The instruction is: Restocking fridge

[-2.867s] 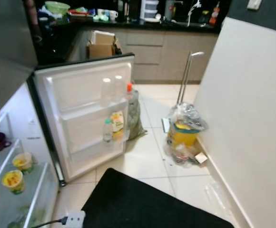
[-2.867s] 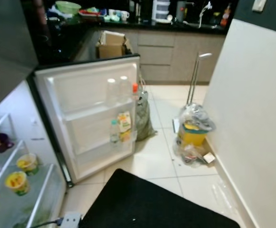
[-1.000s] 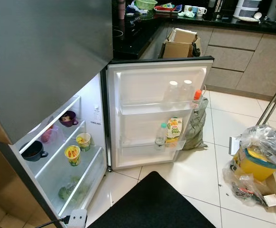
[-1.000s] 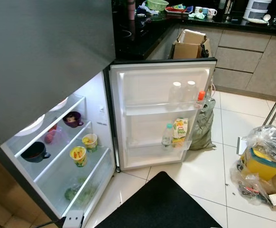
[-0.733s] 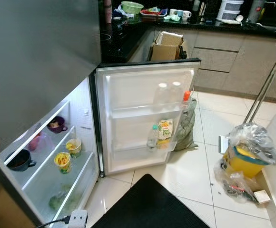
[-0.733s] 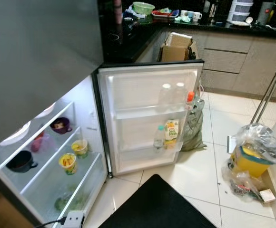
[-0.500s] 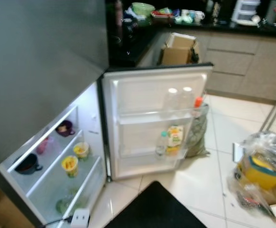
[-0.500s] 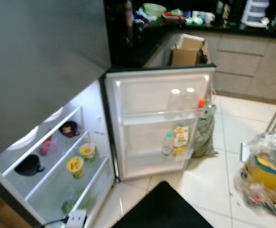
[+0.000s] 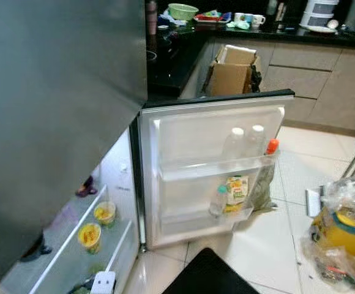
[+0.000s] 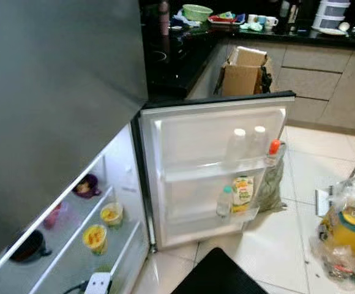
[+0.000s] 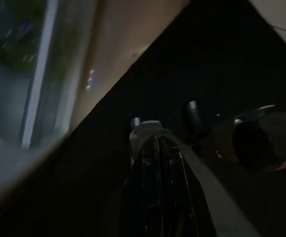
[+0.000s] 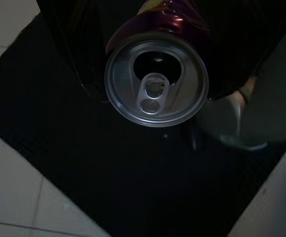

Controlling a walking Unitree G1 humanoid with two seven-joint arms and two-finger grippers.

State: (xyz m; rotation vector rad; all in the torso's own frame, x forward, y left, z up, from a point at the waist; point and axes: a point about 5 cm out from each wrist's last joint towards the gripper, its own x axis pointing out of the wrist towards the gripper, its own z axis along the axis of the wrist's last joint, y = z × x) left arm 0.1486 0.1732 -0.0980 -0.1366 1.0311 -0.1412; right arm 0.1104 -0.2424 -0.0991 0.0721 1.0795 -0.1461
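White floor tiles [image 12: 15, 197] and a black mat [image 12: 133, 187] lie beneath the can [image 12: 156, 79], held top-out in the right gripper [image 12: 158, 29], its fingers closed on it. Left gripper [image 11: 158, 163] hangs over the mat, fingers pressed together. At frame centre the fridge door [image 9: 211, 165] stands open, a juice carton [image 9: 237, 191] and bottles [image 9: 243, 142] in its racks; yellow cups [image 9: 97, 225] sit on shelves lower left.

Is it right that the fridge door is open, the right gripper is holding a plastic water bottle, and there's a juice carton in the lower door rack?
Not quite. The right gripper holds a drink can, not a water bottle: the right wrist view shows its metal top and pull tab. The rest stands: the fridge door is open, and a juice carton sits in its lower rack beside a small bottle, as the right eye view shows.
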